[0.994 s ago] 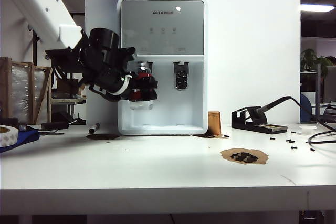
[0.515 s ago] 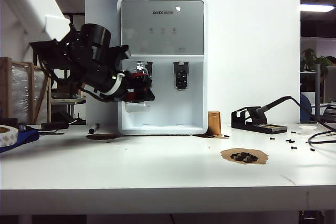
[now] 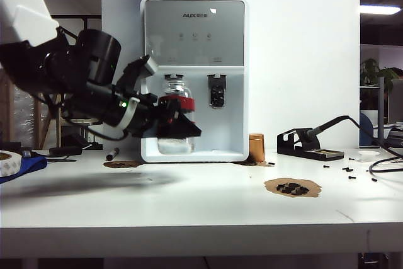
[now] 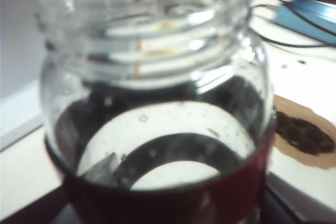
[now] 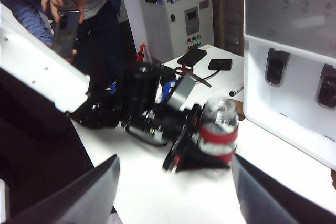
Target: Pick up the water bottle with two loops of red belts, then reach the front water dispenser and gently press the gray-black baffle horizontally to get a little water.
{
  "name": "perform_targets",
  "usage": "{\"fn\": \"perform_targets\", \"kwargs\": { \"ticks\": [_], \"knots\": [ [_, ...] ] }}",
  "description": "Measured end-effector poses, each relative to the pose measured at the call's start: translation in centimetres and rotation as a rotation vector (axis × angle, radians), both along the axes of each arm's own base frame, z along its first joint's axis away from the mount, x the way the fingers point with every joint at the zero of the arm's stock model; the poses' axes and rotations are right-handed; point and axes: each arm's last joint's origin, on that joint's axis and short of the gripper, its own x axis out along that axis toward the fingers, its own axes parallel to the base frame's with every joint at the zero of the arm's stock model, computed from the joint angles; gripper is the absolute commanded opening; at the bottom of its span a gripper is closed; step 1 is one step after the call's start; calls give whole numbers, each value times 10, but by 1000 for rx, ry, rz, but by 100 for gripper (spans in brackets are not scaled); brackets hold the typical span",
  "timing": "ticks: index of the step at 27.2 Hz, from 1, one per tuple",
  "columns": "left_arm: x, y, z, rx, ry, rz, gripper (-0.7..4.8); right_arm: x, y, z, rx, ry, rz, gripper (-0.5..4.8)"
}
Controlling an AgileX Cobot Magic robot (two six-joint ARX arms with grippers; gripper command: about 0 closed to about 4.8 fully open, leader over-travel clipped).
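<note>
The left gripper point(image 3: 179, 121) is clamped around the water bottle point(image 3: 174, 116), holding it upright above the table point(image 3: 201, 206), just before the water dispenser point(image 3: 195, 77). The right gripper point(image 5: 176, 192) hangs wide apart, holding nothing, well back from them.

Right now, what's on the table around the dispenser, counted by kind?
Water dispenser: 1
Dark taps: 2
Banded water bottle, in the left claw: 1
Brown cylinder: 1
Soldering iron stand: 1
Marker pen: 1
Total: 7

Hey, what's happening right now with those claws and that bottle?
Left claw clamps the water bottle, upright before the water dispenser. Right claw open, empty. Nothing in the way.
</note>
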Motion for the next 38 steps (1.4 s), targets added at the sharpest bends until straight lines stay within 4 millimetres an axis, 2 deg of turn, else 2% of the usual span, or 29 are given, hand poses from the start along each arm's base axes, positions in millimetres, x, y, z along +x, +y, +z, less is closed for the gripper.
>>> {"fn": "perform_targets", "kwargs": {
  "ticks": [4,11,18,23,29,38],
  "knots": [
    [-14,-3,-9,-12,-33,-48,-5,-7,-1,4,1,-7,0,346],
    [-30,-14,-11,-61,-75,-176,-5,-16,-2,9,3,-20,0,346],
    [-51,-29,-22,-57,-36,-258,-4,-27,-4,13,2,-21,-4,346],
    [-59,-28,-33,-36,-23,-270,-4,-29,-4,12,-1,-4,-3,346],
    [-62,-27,-45,-6,-19,-284,-4,-31,-5,11,-20,9,-47,346],
    [-62,-27,-55,9,-67,-307,-4,-54,-11,17,-89,-31,-169,346]
  ]
}}
